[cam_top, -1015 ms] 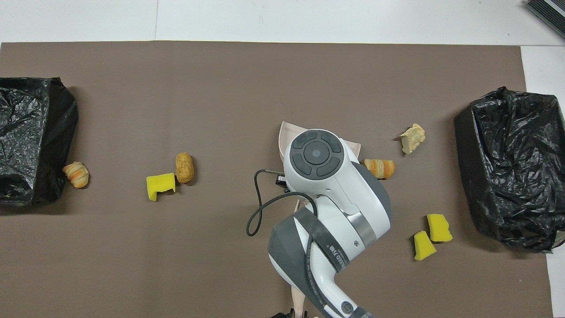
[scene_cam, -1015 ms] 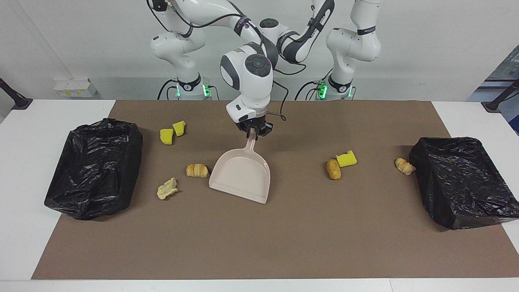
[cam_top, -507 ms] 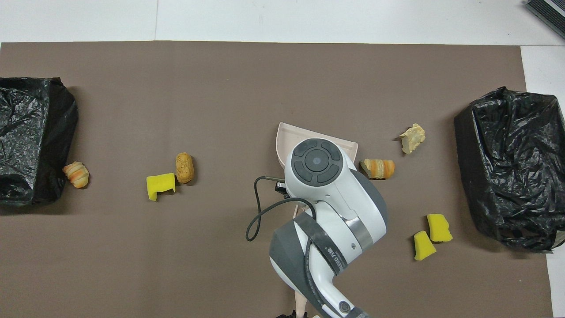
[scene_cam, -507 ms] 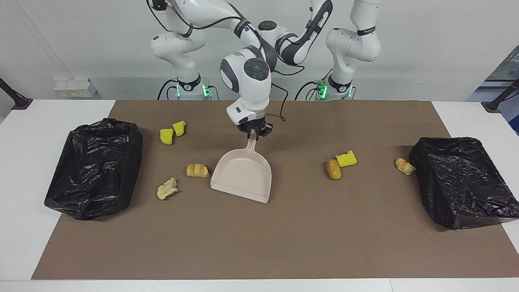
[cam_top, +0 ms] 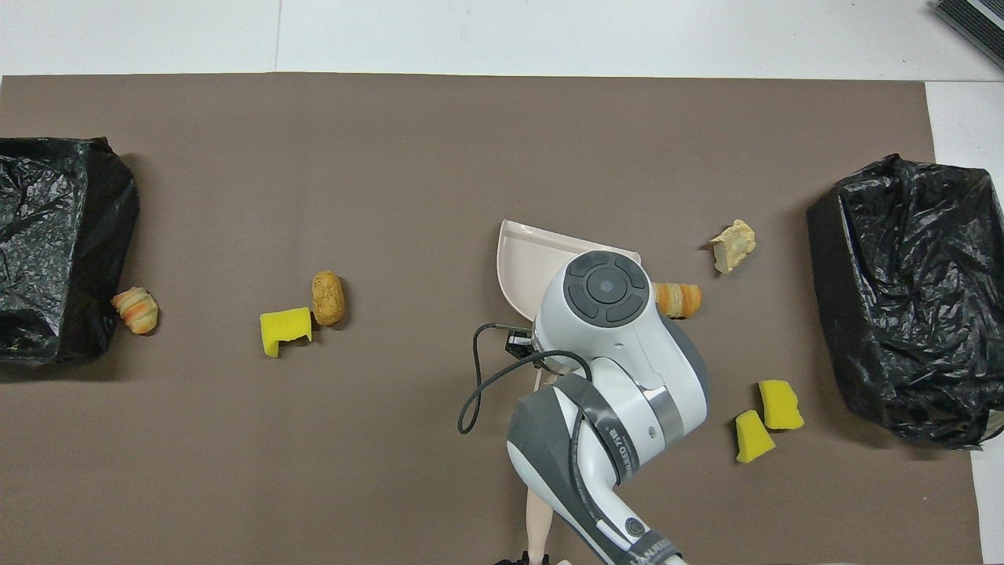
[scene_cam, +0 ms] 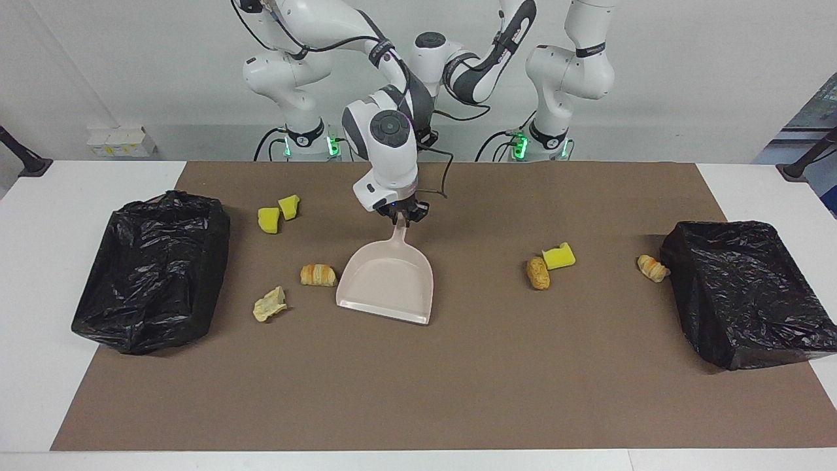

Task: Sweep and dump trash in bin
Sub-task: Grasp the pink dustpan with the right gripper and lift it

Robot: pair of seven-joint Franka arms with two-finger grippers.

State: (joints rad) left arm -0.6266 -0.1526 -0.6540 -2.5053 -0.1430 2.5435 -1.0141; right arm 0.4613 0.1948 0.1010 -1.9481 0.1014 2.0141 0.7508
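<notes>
- The black-lined bin (scene_cam: 163,314) at the right arm's end of the table stands with its mouth up. I judge it is there so that trash from this half has a short way to go.
- Two yellow sponge chunks (scene_cam: 278,214) lie touching each other near this bin, on the brown mat (scene_cam: 458,392).
- The pale crumpled scrap (scene_cam: 269,305) and a croissant (scene_cam: 318,275) lie farther from the robots. The croissant is just beside the dustpan's side wall, not in it.
- The beige dustpan (scene_cam: 389,281) is in the middle and is empty. Its handle points toward the robots and its open lip away from them, low on the mat, probably so that scraps can be pushed in.
- The right gripper (scene_cam: 401,217) is clamped narrow on the end of the dustpan's handle, from above.
- The left gripper (cam_top: 511,560) waits over the robots' own edge, with its fingers closed. A pale handle shows between them, and it is held.
- A bread roll (scene_cam: 538,273) touches a yellow sponge piece (scene_cam: 559,256).
- A second croissant (scene_cam: 652,268) lies against the second bin (scene_cam: 752,340), outside it.
- No trash appears to be swept yet.
</notes>
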